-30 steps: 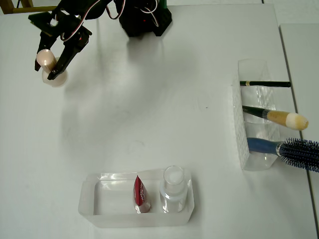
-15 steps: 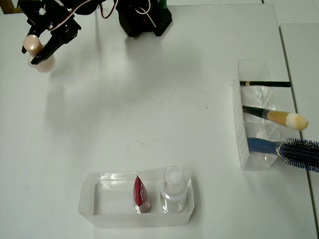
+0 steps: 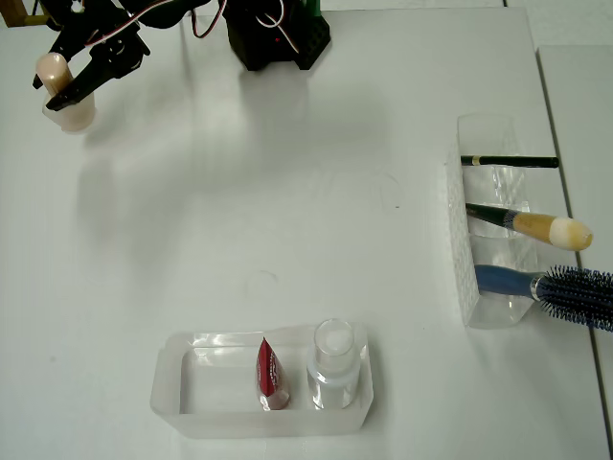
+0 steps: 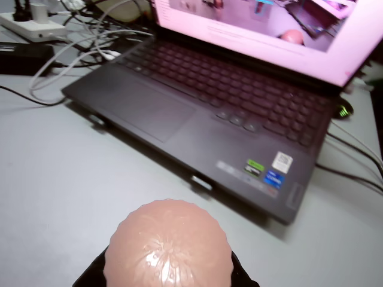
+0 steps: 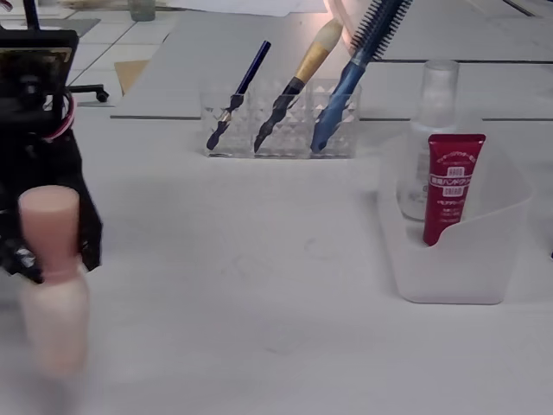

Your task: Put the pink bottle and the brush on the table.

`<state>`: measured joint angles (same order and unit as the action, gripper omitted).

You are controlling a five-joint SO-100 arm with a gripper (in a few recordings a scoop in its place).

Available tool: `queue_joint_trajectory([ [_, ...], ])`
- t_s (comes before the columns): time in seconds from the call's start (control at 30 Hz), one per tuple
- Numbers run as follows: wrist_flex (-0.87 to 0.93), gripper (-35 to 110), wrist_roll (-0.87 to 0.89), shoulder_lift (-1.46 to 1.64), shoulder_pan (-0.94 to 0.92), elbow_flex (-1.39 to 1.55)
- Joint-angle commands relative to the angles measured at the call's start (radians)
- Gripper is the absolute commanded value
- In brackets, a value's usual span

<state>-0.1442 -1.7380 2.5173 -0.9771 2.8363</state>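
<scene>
1. Nearest in the fixed view: the pink bottle (image 5: 54, 277) stands upright with the gripper (image 5: 43, 226) pinching its narrow cap; the body is blurred, so whether the base touches the table (image 5: 259, 285) can't be told
2. Overhead view puts the same bottle (image 3: 59, 88) at the far-left corner of the table (image 3: 287, 211), black fingers (image 3: 91, 75) closed on its cap; gripper (image 3: 69, 81) is well apart from both holders (likely so the drop spot sits on bare tabletop)
3. Wrist view looks straight down on the bottle cap (image 4: 167, 245) with dark finger tips either side of it, which fits a top-down pinch on the cap; a laptop (image 4: 209, 113) lies beyond
4. Judgement: bottle step is at the set-down stage, release not yet made; a cap grip keeps the squat base free to land flat
5. Mid-distance in the fixed view: a clear tray (image 5: 458, 251) with the red tube (image 5: 449, 186) and a clear bottle (image 5: 428, 130) standing in it, not task items
6. Farthest: the clear divided holder (image 5: 276, 121) holds the brush (image 5: 298, 82) leaning in its middle slot, between a thin dark pencil (image 5: 238, 95) and the blue hairbrush (image 5: 354, 69)
7. Brush (image 3: 536, 227) is untouched, bristle end sticking out of the holder, so the handle is buried and the exposed upper part is the likely grab point
</scene>
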Motion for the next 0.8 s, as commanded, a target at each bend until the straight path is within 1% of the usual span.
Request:
queue_joint_trajectory([
  [0.0, -0.067, 0, 0.0, 0.003, -0.038, 0.008],
  [0.27, -0.192, 0, 0.066, -0.1, -0.071, 0.021],
  [0.47, -0.307, 0, 0.071, -0.202, -0.089, 0.035],
  [0.77, -0.383, 0, 0.074, -0.276, -0.095, 0.074],
])
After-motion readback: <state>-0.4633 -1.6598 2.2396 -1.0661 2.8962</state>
